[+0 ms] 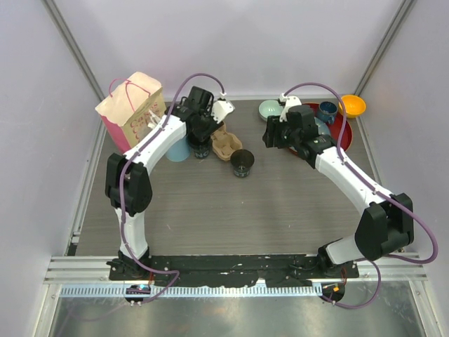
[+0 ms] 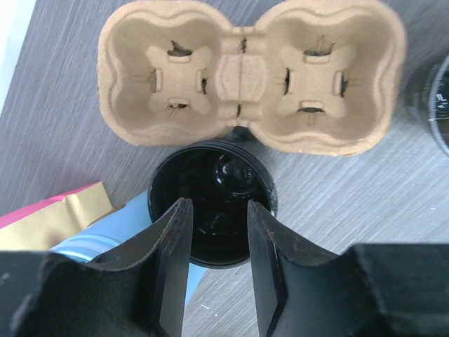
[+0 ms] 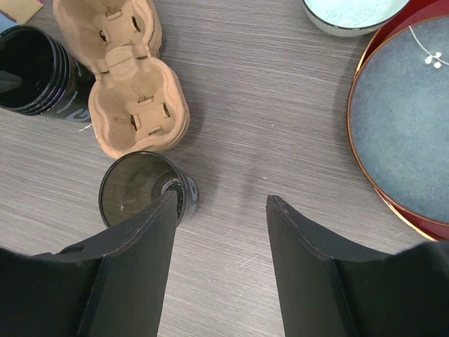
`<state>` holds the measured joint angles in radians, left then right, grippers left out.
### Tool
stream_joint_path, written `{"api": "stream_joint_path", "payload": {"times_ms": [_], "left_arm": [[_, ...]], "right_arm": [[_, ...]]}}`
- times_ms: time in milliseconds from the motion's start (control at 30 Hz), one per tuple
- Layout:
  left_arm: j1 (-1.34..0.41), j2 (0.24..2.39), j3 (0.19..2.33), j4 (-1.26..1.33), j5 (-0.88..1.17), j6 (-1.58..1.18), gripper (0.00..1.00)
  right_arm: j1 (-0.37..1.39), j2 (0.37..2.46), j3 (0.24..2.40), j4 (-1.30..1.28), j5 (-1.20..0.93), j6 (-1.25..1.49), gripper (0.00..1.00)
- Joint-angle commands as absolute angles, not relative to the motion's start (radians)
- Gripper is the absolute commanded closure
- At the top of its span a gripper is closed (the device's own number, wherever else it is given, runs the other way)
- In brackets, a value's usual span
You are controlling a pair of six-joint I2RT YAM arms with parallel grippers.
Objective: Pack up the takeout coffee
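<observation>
1. The left end effector [image 2: 219, 205] hangs directly over the left cup [image 2: 210, 175]. Its fingers are partly spread above the cup's open mouth. The gap between them is narrower than the rim, and nothing is pinched. Whether the fingertips touch the cup cannot be told.
2. The left cup, black and upright, stands on the table [image 1: 280, 210] against the long side of the cardboard carrier [image 2: 242, 70], at the waist between its two pockets.
3. The right cup [image 3: 137, 186], also black, upright and open-topped, stands on the table just off the carrier's near end, apart from the left cup.
4. The right end effector [image 3: 222, 198] hovers above bare table with its fingers spread wide, gripping nothing. In the right wrist view, the right cup shows partly behind one finger.
5. A blue cup [image 1: 177, 151] stands just beside the left cup, on the side away from the carrier. A pink-and-tan bag [image 1: 130, 105] sits beyond it at the far left.
6. At the far right, a red tray [image 1: 340, 130] carries a blue plate [image 3: 410, 119] and a mug [image 1: 327, 111]. A pale bowl [image 3: 351, 14] sits beside the tray, and an orange bowl [image 1: 352, 106] sits at its far corner.
</observation>
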<state>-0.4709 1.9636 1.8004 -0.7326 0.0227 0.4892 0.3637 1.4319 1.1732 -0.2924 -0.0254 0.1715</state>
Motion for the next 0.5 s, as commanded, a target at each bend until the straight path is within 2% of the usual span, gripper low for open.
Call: {"api": "stream_joint_path", "payload": {"times_ms": [0,233,467], "left_arm": [[-0.466,1.902,1.85,-0.765,0.116,0.453,0.59],[-0.469,1.953,1.853,-0.799,0.158,0.434,0.55],[-0.469,2.014,1.893,-0.821,0.12,0.434,0.59]], "right_arm": [[0.367,1.437,1.193,-0.261,-0.054,0.17,0.41],[0.367,1.437,1.189,-0.261,-0.06,0.172,0.41],[0.365,1.433,1.177,-0.261,-0.061,0.17,0.41]]}}
